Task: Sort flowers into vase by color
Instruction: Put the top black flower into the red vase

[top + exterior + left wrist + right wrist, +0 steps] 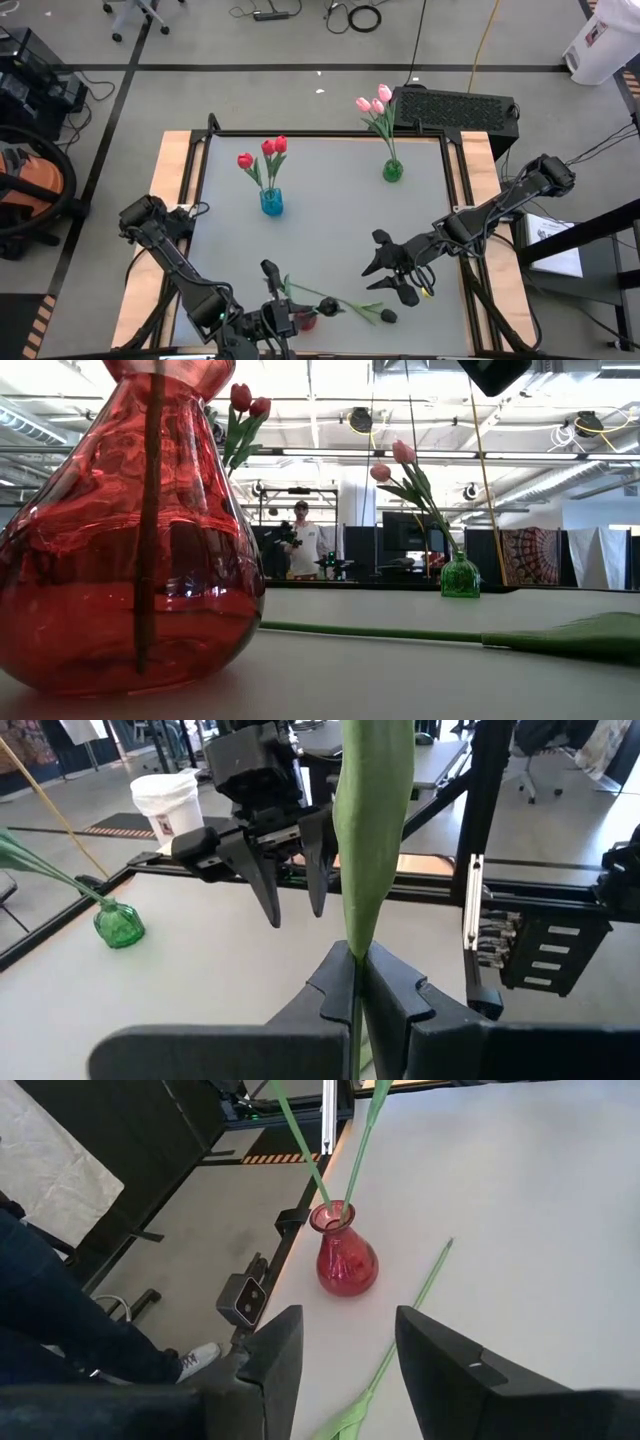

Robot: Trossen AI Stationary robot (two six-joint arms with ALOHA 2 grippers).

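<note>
Grey tabletop (pixel 330 230): left pincer (pixel 356 982) clamps a green stem (pixel 372 840) over the red vase (pixel 346 1262), right pincer (pixel 345 1350) gapes empty.

Blue vase (pixel 271 202) holds three red tulips (pixel 264 152), green vase (pixel 392 171) holds the pink ones (pixel 373 102). A black tulip (pixel 345 305) lies flat near the front edge, next to the red vase (pixel 306 320). Right gripper (pixel 392 268) hovers above it, jaws apart. Left gripper (pixel 275 312) sits by the red vase.

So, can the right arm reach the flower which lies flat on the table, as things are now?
Probably yes. The right gripper is open and empty, hovering just beside the lying flower, with nothing between them. The left gripper is shut on another stem at the red vase, off to the side.
</note>
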